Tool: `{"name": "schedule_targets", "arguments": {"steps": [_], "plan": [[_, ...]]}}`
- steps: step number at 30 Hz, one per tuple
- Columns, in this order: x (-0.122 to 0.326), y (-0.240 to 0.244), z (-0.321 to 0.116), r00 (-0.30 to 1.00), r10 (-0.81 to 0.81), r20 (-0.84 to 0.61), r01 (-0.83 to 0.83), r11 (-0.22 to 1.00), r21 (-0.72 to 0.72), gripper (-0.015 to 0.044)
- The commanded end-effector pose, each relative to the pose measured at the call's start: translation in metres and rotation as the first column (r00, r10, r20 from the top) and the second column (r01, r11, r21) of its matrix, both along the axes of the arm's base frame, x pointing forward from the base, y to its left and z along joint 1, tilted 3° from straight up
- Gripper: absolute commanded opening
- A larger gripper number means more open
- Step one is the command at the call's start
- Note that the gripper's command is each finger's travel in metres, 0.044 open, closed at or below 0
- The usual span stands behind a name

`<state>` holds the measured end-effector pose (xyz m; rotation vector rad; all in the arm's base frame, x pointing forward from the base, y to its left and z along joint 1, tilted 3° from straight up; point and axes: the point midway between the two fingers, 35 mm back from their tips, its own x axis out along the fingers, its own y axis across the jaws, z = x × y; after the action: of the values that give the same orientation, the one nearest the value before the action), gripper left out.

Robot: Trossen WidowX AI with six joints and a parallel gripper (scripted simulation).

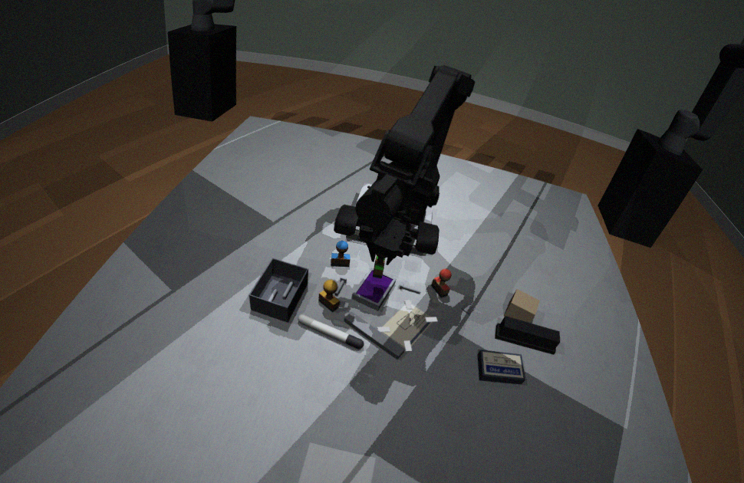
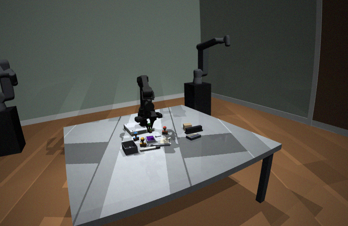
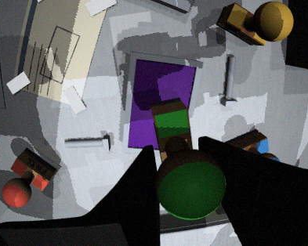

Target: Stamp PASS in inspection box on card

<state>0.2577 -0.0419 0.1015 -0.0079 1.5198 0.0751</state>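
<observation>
My gripper (image 1: pixel 380 259) (image 2: pixel 150 127) (image 3: pixel 175 148) is shut on the green-knobbed stamp (image 1: pixel 378 268) (image 2: pixel 150 130) (image 3: pixel 191 189), by its neck below the knob. The stamp hangs above the robot-side edge of the ink pad (image 1: pixel 374 286) (image 2: pixel 150 138) (image 3: pixel 175 76), and its block overlaps the purple surface in the wrist view. Its printing face is hidden, so I cannot tell its word or any ink. The cream card (image 1: pixel 394 331) (image 2: pixel 163 141) (image 3: pixel 77 59) is taped down beside the pad. Its box outline (image 3: pixel 70 59) shows in the wrist view.
A yellow stamp (image 1: pixel 329 294), a blue stamp (image 1: pixel 340 256) and a red stamp (image 1: pixel 441 281) stand around the pad. A dark open tray (image 1: pixel 254 296), a marker (image 1: pixel 327 330) and a grey bar (image 1: pixel 376 336) lie nearby. A tan block (image 1: pixel 522 305), black stapler-like object (image 1: pixel 528 334) and labelled lid (image 1: pixel 501 367) lie further off.
</observation>
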Motion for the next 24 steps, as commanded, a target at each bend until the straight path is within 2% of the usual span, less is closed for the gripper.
{"name": "schedule_targets", "arguments": {"steps": [1,24], "plan": [[0.0,0.0,-0.003,1.0,0.003,-0.001,-0.003,1.0,0.003,0.0],[0.001,0.001,-0.019,1.0,0.002,-0.001,-0.002,1.0,0.004,0.0]]}}
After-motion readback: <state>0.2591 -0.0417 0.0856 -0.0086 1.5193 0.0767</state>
